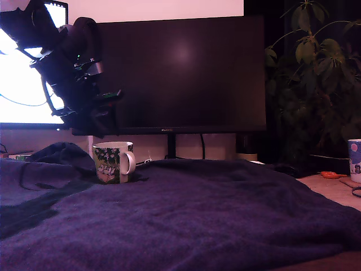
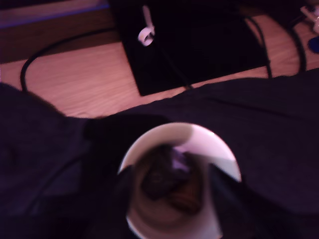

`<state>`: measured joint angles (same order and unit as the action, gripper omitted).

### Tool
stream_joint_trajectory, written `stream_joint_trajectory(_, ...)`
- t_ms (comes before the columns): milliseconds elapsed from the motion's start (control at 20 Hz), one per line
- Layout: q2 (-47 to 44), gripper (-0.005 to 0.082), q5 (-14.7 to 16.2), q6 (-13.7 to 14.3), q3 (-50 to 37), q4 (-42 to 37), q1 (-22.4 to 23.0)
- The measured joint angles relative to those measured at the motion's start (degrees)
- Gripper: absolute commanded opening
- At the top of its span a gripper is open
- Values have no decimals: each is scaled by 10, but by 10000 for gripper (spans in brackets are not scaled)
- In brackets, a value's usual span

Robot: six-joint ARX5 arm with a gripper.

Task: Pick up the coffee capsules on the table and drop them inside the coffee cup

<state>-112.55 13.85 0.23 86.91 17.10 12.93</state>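
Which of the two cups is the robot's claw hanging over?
The white mug with the green picture, on the blanket under the gripper. The pale blue dotted cup stands far off at the exterior view's right edge.

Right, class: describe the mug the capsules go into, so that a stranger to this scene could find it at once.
Start at the big dark monitor and drop to the blanket below its left corner in the exterior view. The mug stands there under the gripper. It is white with a green picture, unlike the spotted pale cup far right.
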Motion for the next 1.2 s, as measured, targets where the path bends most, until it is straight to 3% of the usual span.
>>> stream_joint_trajectory(50, 0, -15, 12, 0, 0, 0, 0)
stream_joint_trajectory(200, 1, -23, 27, 0, 0, 4, 0)
stream_joint_trajectory(850, 80, -23, 11, 12, 6, 9, 12)
stream_joint_trajectory(1200, 220, -23, 9, 15, -155, -110, 9)
